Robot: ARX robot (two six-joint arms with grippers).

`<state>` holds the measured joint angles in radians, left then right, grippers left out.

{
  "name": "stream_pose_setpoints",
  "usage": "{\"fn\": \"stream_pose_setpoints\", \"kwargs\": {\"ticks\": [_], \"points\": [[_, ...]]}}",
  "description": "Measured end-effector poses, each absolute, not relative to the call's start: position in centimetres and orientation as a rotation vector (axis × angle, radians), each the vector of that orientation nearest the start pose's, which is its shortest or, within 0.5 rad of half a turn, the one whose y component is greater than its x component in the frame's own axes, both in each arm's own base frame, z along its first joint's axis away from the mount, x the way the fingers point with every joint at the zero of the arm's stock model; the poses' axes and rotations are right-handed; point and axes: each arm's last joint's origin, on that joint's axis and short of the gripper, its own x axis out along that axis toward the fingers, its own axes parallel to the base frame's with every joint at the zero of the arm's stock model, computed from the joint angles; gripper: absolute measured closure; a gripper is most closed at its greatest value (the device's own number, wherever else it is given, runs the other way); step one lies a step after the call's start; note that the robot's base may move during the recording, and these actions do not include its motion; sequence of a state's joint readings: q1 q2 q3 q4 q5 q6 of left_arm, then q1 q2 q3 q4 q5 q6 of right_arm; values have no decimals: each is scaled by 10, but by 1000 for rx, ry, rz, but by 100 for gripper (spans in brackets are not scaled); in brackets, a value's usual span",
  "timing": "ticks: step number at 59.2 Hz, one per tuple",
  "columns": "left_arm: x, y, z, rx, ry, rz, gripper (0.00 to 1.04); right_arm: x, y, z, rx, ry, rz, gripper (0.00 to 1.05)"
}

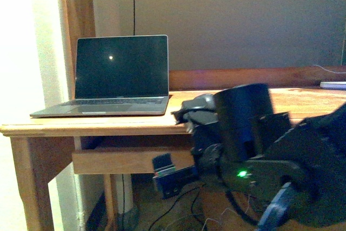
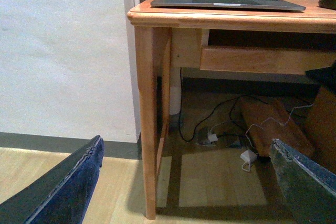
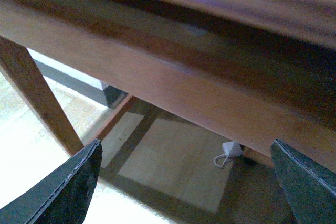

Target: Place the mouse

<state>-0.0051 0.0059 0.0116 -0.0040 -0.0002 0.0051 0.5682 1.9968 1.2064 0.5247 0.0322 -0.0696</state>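
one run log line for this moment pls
mouse: on desk, right of laptop, not held | left gripper: open, empty, low facing desk leg | right gripper: open, empty, under desk edge

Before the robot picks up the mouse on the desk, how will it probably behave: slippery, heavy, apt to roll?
The mouse looks domed and smooth, so it could slip from a pinch on top. It sits low on the wooden desk, so it should slide rather than roll if pushed. It is far smaller than the laptop, so probably light.

dk grey mouse point(image 1: 199, 101), silver laptop point(image 1: 116, 77), tan wood desk point(image 1: 108, 128).
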Motion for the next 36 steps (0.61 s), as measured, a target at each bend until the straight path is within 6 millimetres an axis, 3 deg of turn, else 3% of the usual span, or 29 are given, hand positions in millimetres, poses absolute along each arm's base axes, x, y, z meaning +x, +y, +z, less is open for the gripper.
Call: {"fn": "stream_pose_setpoints", "kwargs": {"ticks": [8, 14, 28, 36], "points": [[97, 0, 167, 5, -2, -5, 8, 338, 191, 218, -100, 179, 531, 7], [97, 0, 167, 5, -2, -5, 8, 303, 154, 234, -75, 147, 524, 7], [97, 0, 167, 5, -2, -5, 8, 213, 77, 237, 7, 173, 492, 7], [97, 0, 167, 5, -2, -5, 8, 173, 49, 233, 89, 163, 467, 7]]}}
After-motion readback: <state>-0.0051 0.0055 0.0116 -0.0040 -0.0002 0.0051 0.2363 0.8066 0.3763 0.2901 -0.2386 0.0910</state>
